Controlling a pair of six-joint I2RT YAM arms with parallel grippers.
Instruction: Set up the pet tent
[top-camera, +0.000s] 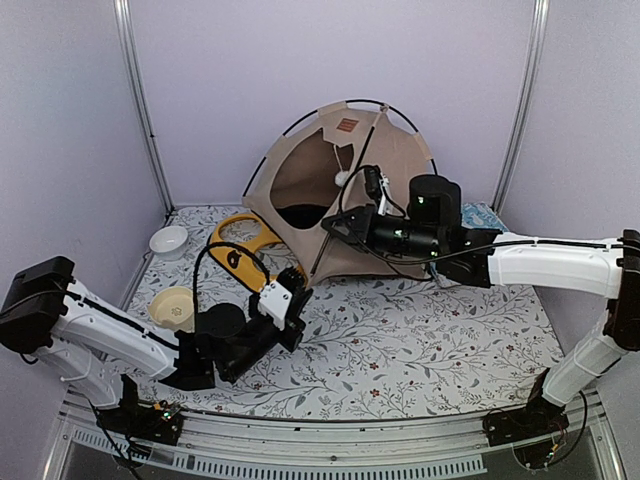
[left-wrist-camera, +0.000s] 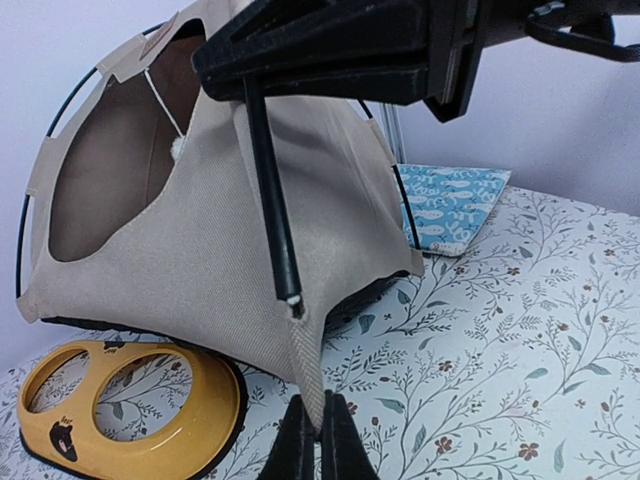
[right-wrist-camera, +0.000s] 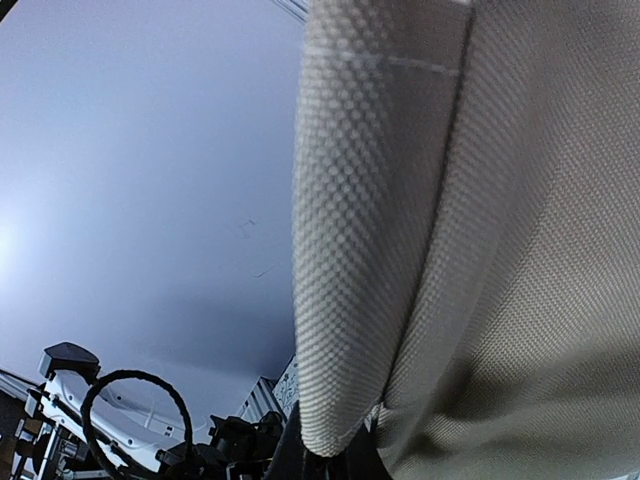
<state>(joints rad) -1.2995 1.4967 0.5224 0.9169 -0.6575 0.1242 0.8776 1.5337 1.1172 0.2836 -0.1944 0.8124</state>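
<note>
We're pinching the pet tent (top-camera: 395, 150) by its near bottom corner in the closed left tool (left-wrist-camera: 320, 438); the closed right tool (top-camera: 333, 226) is gripping its front edge.

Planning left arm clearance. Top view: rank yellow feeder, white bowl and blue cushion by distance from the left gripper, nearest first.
From the left gripper, shut on the tent corner:
1. Yellow feeder, just to its left, nearest.
2. White bowl, far left by the wall.
3. Blue cushion, back right, beside the tent.

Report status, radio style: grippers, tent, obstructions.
Left gripper shut on pet tent corner. Right gripper shut on its pole. Tent tipped back. Yellow feeder alongside, not blocking.
</note>
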